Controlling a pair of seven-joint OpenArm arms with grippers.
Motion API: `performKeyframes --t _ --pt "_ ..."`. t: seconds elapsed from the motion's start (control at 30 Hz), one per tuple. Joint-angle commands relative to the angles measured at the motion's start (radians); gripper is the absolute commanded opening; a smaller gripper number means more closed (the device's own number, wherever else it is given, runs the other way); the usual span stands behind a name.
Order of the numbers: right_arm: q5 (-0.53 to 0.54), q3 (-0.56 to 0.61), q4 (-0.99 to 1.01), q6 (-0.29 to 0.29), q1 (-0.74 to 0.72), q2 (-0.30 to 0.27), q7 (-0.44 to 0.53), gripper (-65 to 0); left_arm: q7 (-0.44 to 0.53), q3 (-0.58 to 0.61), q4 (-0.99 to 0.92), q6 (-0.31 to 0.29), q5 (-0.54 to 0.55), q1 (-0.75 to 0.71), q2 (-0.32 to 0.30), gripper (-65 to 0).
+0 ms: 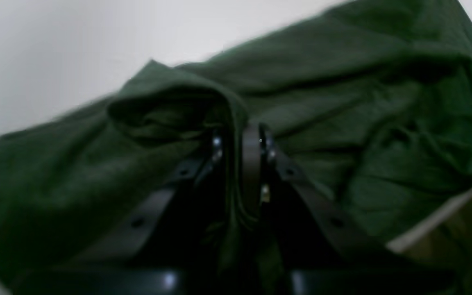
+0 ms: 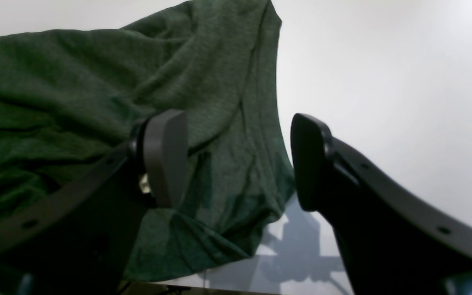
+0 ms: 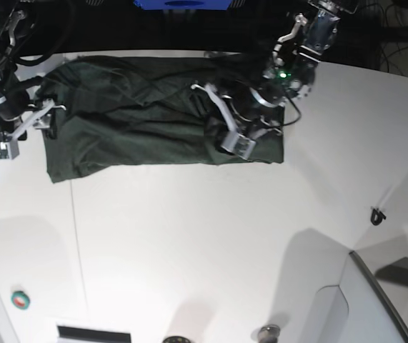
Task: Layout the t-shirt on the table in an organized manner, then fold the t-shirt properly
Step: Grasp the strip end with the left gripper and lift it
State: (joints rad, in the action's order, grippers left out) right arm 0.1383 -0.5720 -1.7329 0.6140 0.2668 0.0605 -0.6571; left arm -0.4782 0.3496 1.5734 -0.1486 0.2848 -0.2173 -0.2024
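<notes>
Two arms on the t-shirt (image 3: 139, 121), which lies w/ its long axis side to side across the far part of the table (image 3: 189, 243). Your left hand (image 1: 238, 143) is pinching a fold near one end; your right hand (image 2: 238, 159) is spread, straddling the opposite edge, cloth not yet gripped. No containers in view.

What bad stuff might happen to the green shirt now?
1. The left gripper pinches a raised fold of the t-shirt. Pulling it may drag the cloth into a lump rather than flatten it.
2. The right gripper is open over the shirt's edge, one finger above bare table. Closing there might miss the edge.
3. The shirt lies near the table's far edge and might slide off.
</notes>
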Motion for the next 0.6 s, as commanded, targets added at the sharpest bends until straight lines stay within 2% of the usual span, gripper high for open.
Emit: performKeyframes --t 0.0,0.23,0.57 --pt "0.013 -0.003 -0.019 0.010 -0.005 -0.008 0.021 -28.8 0.019 0.013 0.005 0.004 0.008 0.012 -0.002 -65.0" --pt "0.013 -0.003 -0.019 0.010 -0.005 -0.008 0.021 -28.8 0.019 0.044 -0.026 0.004 0.004 0.031 0.037 -65.0" --pt "0.013 -0.003 -0.019 0.010 -0.005 -0.006 0.020 -28.8 0.019 0.079 -0.028 0.004 0.004 0.057 0.059 -65.0"
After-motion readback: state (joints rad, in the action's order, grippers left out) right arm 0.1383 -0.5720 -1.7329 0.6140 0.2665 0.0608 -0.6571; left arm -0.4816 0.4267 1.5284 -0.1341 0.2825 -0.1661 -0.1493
